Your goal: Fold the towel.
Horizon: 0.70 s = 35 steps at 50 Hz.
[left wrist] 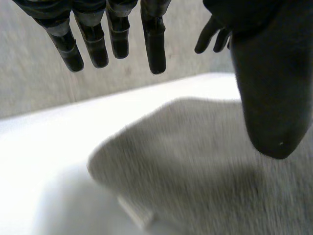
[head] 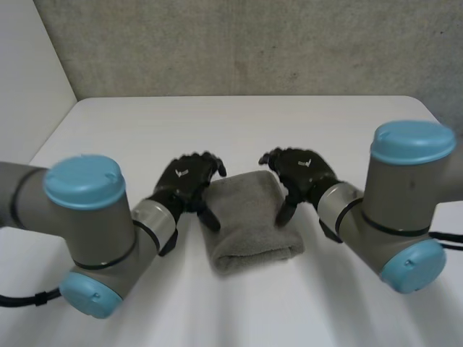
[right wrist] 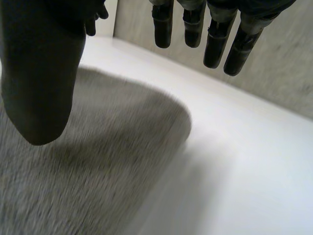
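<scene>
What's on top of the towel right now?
Nothing lies on the towel. The left hand and right hand flank it, fingers open, thumbs over its side edges; contact can't be told. The inside of its folds and the table beneath are covered.

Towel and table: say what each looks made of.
Towel: grey, soft fabric, probably terry cloth; its surface looks fuzzy and its folded edges are rounded. Table: white, smooth and hard, perhaps laminate or painted board; its surface looks even, with no grain.

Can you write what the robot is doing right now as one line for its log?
towel: folded, flat on table | left hand: open, at its left edge | right hand: open, at its right edge
</scene>
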### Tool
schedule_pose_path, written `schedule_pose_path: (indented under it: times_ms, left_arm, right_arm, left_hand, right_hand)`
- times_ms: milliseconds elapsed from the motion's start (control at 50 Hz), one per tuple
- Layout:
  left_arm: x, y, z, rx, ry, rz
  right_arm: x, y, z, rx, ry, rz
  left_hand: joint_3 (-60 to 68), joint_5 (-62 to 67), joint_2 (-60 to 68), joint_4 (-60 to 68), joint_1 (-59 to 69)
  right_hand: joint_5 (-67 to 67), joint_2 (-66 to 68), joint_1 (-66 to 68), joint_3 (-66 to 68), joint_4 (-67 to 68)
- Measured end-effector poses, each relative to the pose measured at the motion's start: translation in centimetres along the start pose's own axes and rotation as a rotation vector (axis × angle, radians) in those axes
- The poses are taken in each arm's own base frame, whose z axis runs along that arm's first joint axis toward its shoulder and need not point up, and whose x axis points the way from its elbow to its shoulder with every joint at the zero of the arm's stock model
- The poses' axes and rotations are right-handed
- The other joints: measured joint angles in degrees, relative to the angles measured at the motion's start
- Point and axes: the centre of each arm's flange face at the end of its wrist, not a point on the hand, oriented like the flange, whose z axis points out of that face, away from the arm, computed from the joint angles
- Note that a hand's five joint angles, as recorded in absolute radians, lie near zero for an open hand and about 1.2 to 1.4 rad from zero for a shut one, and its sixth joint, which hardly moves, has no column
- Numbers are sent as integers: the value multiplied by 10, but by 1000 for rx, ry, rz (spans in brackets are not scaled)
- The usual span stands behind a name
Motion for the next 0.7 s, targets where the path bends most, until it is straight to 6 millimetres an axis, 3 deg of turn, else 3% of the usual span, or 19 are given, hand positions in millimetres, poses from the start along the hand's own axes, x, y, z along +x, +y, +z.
schedule_pose_path:
  times_ms: [200, 240, 320, 480, 700]
  left_arm:
    - [-4, -70, -29, 87, -39, 8]
    - [-12, -90, -40, 103, -79, 5]
    - [-29, -120, -54, 154, -157, -2]
    - [-58, -155, -69, 246, -287, -13]
    - [-63, -158, -71, 237, -309, -20]
  right_arm:
    - [15, -77, -42, 183, 141, -21]
    - [22, -95, -57, 229, 220, -19]
    - [31, -111, -73, 274, 323, -10]
    - [47, -119, -83, 292, 434, 5]
    - [50, -116, -81, 273, 413, 4]
  left_hand:
    - [0, 0, 0, 0, 0]
    - [0, 0, 0, 0, 0]
    - [0, 0, 0, 0, 0]
    - [0, 0, 0, 0, 0]
    - [0, 0, 0, 0, 0]
  right_hand:
    - [0, 0, 0, 0, 0]
    - [0, 0, 0, -1, 0]
    - [0, 0, 0, -3, 0]
    - [0, 0, 0, -3, 0]
    - [0, 0, 0, -3, 0]
